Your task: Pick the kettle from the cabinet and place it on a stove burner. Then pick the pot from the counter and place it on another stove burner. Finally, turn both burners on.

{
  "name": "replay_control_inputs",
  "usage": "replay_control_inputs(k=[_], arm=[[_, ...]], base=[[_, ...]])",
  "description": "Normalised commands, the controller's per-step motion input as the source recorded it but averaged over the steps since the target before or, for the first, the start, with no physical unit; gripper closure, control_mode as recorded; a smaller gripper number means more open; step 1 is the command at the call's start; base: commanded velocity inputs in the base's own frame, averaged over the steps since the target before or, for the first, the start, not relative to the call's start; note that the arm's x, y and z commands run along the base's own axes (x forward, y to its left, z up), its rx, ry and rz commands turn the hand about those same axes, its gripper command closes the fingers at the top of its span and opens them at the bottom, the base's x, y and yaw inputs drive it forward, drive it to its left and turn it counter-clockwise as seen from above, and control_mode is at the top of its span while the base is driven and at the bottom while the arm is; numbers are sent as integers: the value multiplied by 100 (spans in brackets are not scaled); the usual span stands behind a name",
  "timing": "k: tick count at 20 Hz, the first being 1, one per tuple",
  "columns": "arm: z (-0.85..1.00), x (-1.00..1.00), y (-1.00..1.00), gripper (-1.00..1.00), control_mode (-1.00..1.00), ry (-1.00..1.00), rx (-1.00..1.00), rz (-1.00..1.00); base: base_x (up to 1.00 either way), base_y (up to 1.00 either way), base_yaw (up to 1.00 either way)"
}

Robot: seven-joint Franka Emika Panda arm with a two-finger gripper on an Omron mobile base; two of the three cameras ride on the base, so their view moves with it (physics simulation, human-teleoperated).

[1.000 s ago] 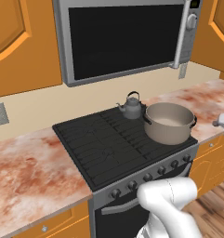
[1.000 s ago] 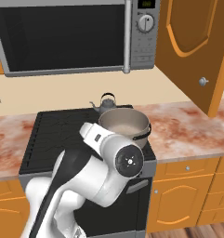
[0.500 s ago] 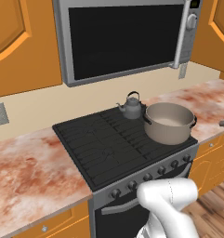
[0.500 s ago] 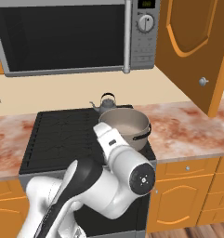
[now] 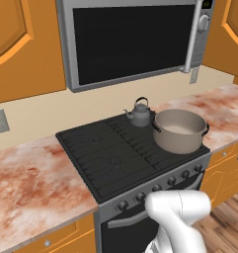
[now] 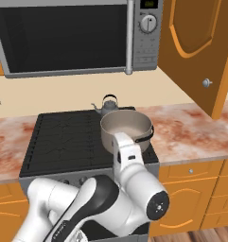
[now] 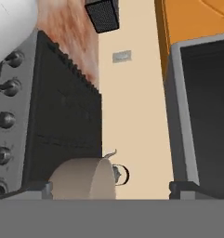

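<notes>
Partly hidden behind the wide, straight-sided grey-beige pot (image 5: 180, 130), the small grey kettle (image 5: 139, 113) shows its loop handle and spout; both sit on the stove's black iron grates (image 5: 110, 153). My gripper (image 7: 111, 188) reads as spread, tips far apart, holding nothing. Since before, my arm has swung lower right.

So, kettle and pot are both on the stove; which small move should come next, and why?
Probably bring the open fingers toward the knobs on the stove's steel front. The kettle and pot each sit on a burner, so only turning them on remains.
</notes>
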Motion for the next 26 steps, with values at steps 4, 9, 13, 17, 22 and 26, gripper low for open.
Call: replay_control_inputs(k=[4,9,13,17,22,26], arm=[[-30,0,0,-100,-100,5,40,-13],[-27,3,0,-100,-100,7,40,-12],[-16,10,-4,-100,-100,21,30,0],[-26,32,0,-100,-100,12,33,0],[-32,19,0,-100,-100,4,30,0],[-35,7,0,-100,-100,2,22,0]], base=[[0,0,0],[0,0,0],[0,0,0],[0,0,0],[0,0,0],[0,0,0]])
